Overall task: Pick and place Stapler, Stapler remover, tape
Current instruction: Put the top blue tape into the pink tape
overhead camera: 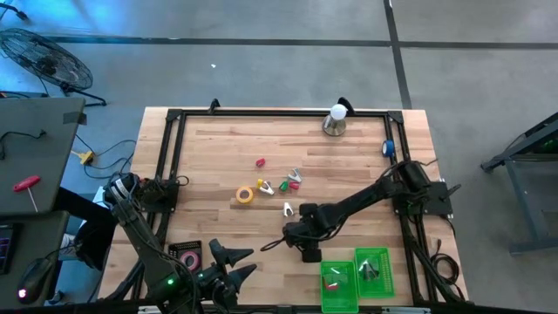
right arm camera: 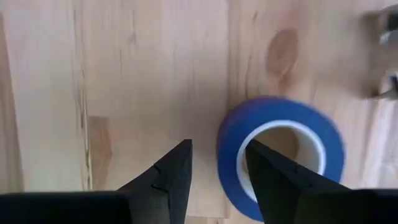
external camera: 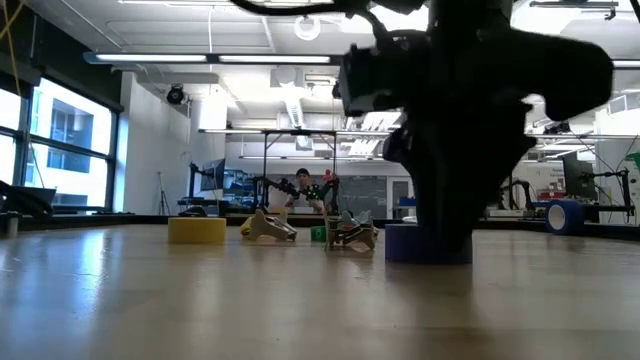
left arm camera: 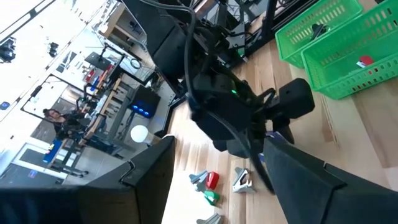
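A blue-purple tape roll [right arm camera: 273,109] lies flat on the wooden table [overhead camera: 218,139], also seen in the low view [external camera: 428,246]. My right gripper [right arm camera: 217,146] points down over it, open. One finger [right arm camera: 177,171] stands outside the ring's wall and the other [right arm camera: 273,174] over its hole. A yellow tape roll [overhead camera: 246,194] and a pink one [overhead camera: 189,256] lie farther left. Small staple removers [overhead camera: 288,208] [overhead camera: 294,177] lie mid-table. I make out no stapler. My left gripper [overhead camera: 231,266] waits open, raised at the near edge. My right gripper comes at the blue-purple roll from above, its fingers on either side of the ring's wall [right arm camera: 231,155]. A gap shows between the outer finger and the wall. Whether the inner finger touches the roll, I cannot tell.
Two green baskets [overhead camera: 357,279] stand at the near right edge, each holding small items. A white ball on a stand [overhead camera: 336,119] and another blue roll [overhead camera: 389,148] are at the far right. A black frame [overhead camera: 174,157] borders the table.
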